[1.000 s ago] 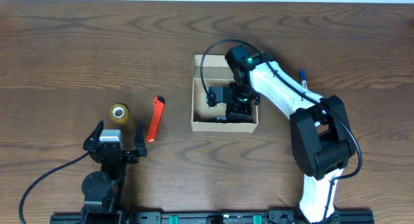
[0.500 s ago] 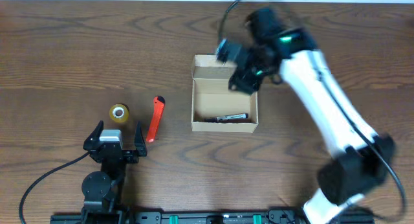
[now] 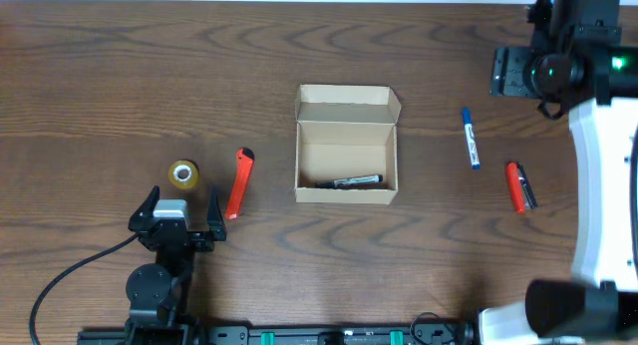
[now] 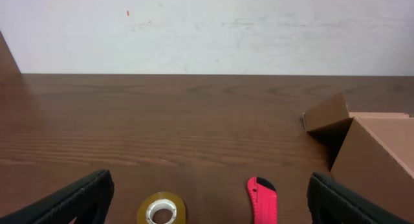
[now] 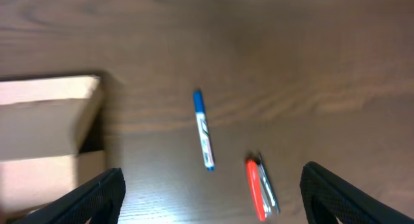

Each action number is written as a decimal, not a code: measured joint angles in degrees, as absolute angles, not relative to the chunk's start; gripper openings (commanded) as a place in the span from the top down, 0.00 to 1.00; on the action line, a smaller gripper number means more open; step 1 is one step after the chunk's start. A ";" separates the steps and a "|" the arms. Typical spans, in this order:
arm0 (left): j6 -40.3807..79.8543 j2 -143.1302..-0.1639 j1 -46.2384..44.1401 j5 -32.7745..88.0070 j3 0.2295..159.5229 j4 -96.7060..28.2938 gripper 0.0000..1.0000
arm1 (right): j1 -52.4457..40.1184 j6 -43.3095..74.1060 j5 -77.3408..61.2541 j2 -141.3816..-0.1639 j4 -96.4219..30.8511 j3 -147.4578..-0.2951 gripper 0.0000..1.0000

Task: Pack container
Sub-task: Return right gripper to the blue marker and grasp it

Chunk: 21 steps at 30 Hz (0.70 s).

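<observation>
The container (image 3: 346,146), a tan cardboard box, stands open mid-table with its flap lid (image 3: 346,104) folded back. A black marker (image 3: 349,181) lies inside along the front wall. My right gripper (image 5: 212,198) is open and empty, raised over the table's back right; its wrist (image 3: 558,66) shows in the overhead view. Below it lie a blue marker (image 5: 204,130) and a red pen (image 5: 257,188), with the box (image 5: 45,120) at the left. My left gripper (image 3: 179,213) is open and empty near the front left.
A tape roll (image 3: 183,172) and an orange-red utility knife (image 3: 237,182) lie left of the box, just ahead of the left gripper (image 4: 207,204). The blue marker (image 3: 469,138) and red pen (image 3: 517,185) lie right of the box.
My right gripper has left the box and swung up and away to the back right, open. The black marker stays lying in the box. The left arm has not moved.
</observation>
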<state>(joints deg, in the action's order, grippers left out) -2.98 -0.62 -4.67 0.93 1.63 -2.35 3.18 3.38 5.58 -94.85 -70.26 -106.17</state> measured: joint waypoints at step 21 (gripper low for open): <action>-2.96 -0.62 -4.64 0.95 1.63 -2.35 0.05 | 6.13 -4.38 1.87 -127.22 -74.74 -106.06 0.29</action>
<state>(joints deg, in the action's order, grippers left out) -2.96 -0.62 -4.64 0.95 1.63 -2.35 6.13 -4.38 1.87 -127.22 -74.74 -106.06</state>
